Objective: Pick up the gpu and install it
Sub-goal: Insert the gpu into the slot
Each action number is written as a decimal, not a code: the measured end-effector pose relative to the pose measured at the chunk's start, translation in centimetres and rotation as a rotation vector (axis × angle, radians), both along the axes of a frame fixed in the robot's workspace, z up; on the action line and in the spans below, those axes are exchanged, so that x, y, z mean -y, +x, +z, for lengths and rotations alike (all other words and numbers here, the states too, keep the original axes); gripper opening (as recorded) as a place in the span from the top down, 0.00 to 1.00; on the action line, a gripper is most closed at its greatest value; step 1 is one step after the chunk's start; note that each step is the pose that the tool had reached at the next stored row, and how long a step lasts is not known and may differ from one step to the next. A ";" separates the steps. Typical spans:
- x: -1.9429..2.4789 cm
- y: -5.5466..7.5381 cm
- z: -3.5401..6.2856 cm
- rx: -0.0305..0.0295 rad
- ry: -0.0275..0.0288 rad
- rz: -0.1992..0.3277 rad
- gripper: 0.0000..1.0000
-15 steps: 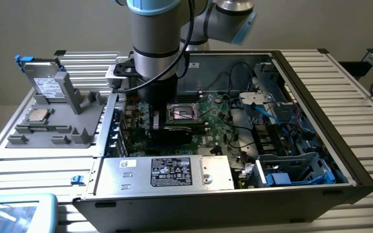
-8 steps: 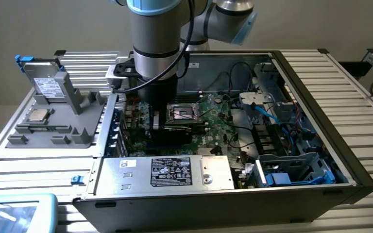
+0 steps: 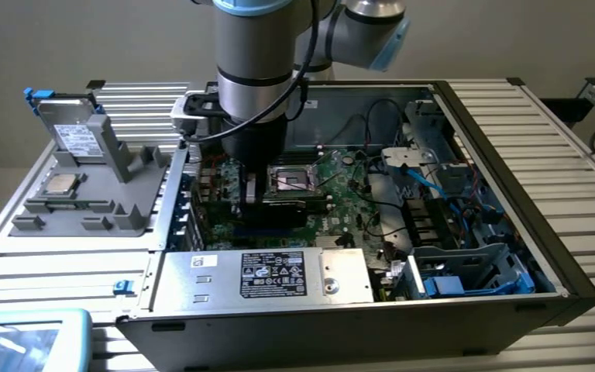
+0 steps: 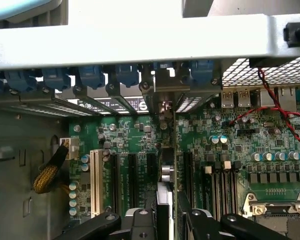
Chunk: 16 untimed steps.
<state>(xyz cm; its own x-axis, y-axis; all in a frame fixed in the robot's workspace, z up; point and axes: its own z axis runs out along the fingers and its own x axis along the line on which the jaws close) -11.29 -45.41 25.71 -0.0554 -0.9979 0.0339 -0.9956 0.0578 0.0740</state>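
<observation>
Over the motherboard (image 3: pixel 355 182), inside the open case (image 3: pixel 328 333), I see the gripper (image 3: pixel 266 203) hanging low from the arm, just beside the CPU socket (image 3: pixel 292 180). Its fingers (image 4: pixel 194 224) are clamped on the gpu (image 4: pixel 166 172), one on each face, so the card stands on edge between them. From the wrist view the gpu runs straight along the motherboard's row of black expansion slots (image 4: pixel 132 180). Dark slots lie on either side of it, and a white slot (image 4: pixel 94 182) lies further off. The card's silver bracket (image 4: pixel 165 97) meets the slotted rear wall (image 4: pixel 105 102) at the motherboard's edge, under a line of blue clips (image 4: pixel 90 77). I cannot tell whether the card's lower edge is seated in a slot or only poised above one. In the exterior view the black cooler block (image 3: pixel 282 209) shows just under the gripper, above the motherboard's middle. A silver labelled box (image 3: pixel 266 275) sits at the motherboard's near edge. Red wires (image 4: pixel 270 100) cross the motherboard's corner by the rear ports.
</observation>
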 end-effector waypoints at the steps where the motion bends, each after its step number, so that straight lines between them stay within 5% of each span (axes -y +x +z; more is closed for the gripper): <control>1: 0.08 0.1 0.02 -0.0032 -0.0006 0.000 0.73; 3: 0.21 0.6 0.04 -0.0069 -0.0008 0.000 0.73; 16: 0.21 0.6 0.02 -0.0067 -0.0004 0.000 0.73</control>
<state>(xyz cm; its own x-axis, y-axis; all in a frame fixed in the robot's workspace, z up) -10.67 -45.62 25.73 -0.0550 -0.9979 0.0346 -0.9951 0.0576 0.0806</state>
